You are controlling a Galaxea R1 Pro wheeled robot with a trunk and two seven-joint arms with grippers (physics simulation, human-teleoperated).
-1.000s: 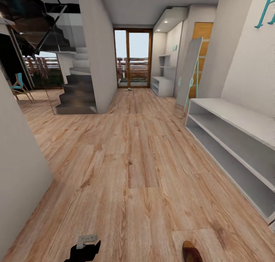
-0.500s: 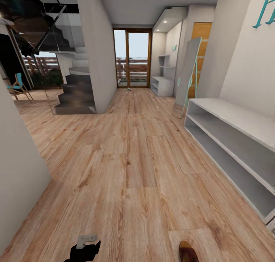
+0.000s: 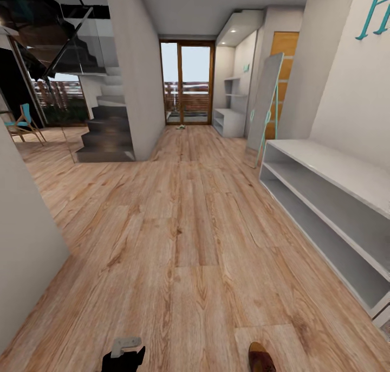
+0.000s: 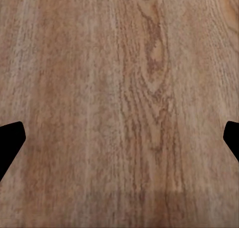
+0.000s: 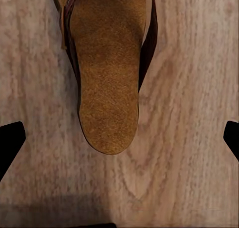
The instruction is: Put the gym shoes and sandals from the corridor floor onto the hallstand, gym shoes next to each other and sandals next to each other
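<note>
In the head view, a brown sandal [image 3: 261, 357] is lying on the corridor floor [image 3: 189, 242], cut off by the frame's lower edge, with the hallstand [image 3: 330, 209] standing to the right. In the left wrist view, the left gripper [image 4: 119, 140] is hovering over bare planks, jaws spread wide and holding nothing. In the right wrist view, the right gripper [image 5: 119, 140] is hanging wide open and empty over the sandal [image 5: 107, 68], whose long axis is running along the grain, its far end cropped.

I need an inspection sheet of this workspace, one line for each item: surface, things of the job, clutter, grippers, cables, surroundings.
Surface: corridor floor, light wood planks.
Job's things: one brown sandal lying flat on the floor; hallstand along the wall, both open compartments bare; something small on the floor by the far glass door, too small to tell.
Clutter: nothing seen.
Grippers: left gripper open over bare planks; right gripper open above the sandal, not touching.
Cables: nothing seen.
Surroundings: staircase, leaning mirror.
</note>
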